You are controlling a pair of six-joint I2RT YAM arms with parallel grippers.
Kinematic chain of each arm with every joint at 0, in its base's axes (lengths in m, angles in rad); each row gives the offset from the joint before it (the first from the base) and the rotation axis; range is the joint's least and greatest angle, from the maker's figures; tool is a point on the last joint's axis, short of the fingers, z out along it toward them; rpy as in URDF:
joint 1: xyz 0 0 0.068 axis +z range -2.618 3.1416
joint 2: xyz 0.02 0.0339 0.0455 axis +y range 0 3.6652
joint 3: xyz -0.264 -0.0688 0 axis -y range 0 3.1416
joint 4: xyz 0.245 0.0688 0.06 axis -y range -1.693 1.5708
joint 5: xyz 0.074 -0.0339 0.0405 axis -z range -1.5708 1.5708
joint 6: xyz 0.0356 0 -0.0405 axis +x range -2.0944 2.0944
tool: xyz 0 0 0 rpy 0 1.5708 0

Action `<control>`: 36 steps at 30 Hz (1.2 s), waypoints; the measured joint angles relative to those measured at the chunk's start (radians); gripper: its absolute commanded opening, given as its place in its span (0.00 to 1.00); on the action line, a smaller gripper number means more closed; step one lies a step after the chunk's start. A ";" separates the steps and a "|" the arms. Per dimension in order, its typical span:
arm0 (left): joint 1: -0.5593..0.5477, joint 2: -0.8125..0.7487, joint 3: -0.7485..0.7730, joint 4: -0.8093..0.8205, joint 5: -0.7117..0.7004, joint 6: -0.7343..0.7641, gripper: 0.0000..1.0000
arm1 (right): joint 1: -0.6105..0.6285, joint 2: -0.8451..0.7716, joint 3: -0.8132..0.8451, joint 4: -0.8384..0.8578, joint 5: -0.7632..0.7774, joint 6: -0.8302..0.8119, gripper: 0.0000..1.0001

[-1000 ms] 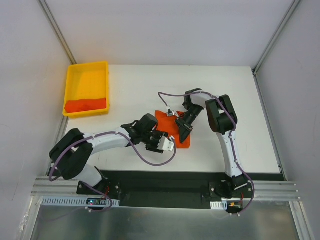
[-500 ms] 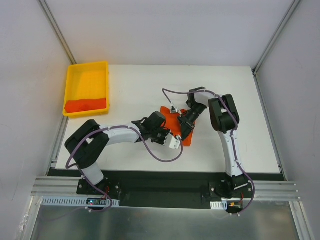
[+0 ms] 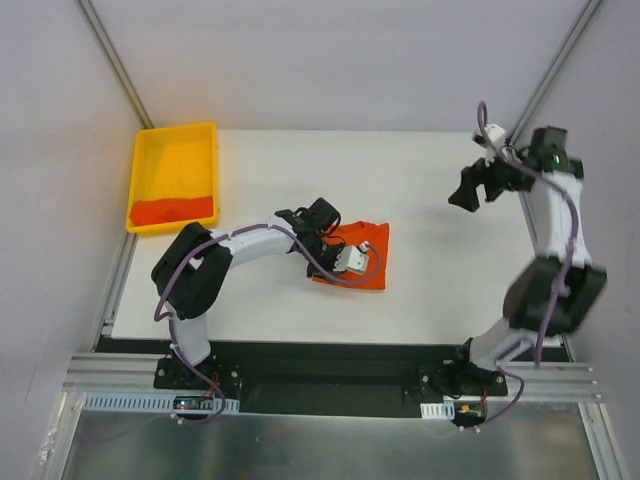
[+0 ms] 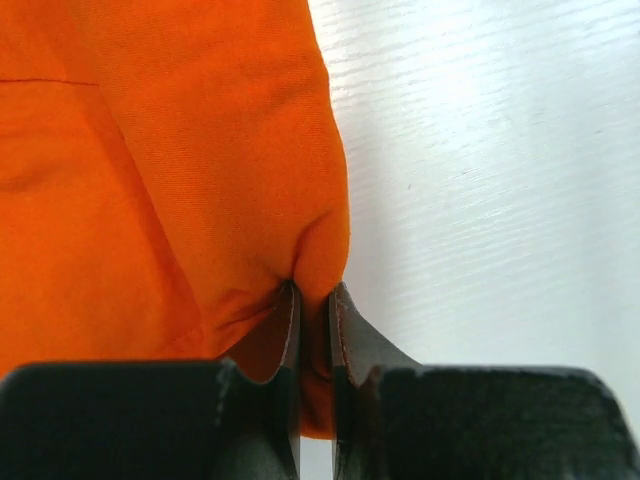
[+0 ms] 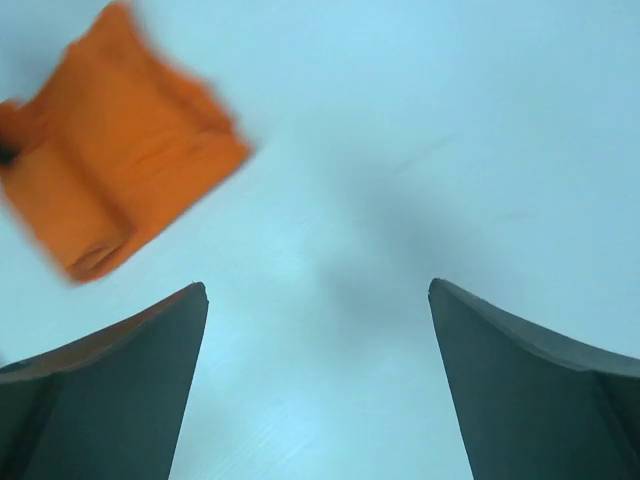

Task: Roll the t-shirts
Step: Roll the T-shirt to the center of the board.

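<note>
**A:** Shirt position?

**B:** One t-shirt (image 3: 368, 262) lies bundled mid-tabletop (image 3: 450, 290). Its long axis probably runs left-right, though blur makes that unsure. The left arm (image 3: 255, 240) is on it, jaws pinched shut on an edge fold. The right arm (image 3: 552, 215) hangs well apart, jaws wide and empty.

**A:** Count?

**B:** Two shirts. The second t-shirt (image 3: 172, 211) lies in the one yellow tray (image 3: 175, 150).
</note>
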 measured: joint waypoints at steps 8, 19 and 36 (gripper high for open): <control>0.064 0.111 0.156 -0.138 0.201 -0.177 0.00 | 0.245 -0.705 -0.571 0.317 0.053 -0.151 0.95; 0.084 0.207 0.253 -0.248 0.337 -0.257 0.00 | 0.566 -0.737 -1.046 0.321 0.149 -0.401 0.94; 0.150 0.250 0.284 -0.293 0.429 -0.298 0.00 | 0.711 -0.418 -0.987 0.671 0.317 -0.348 0.77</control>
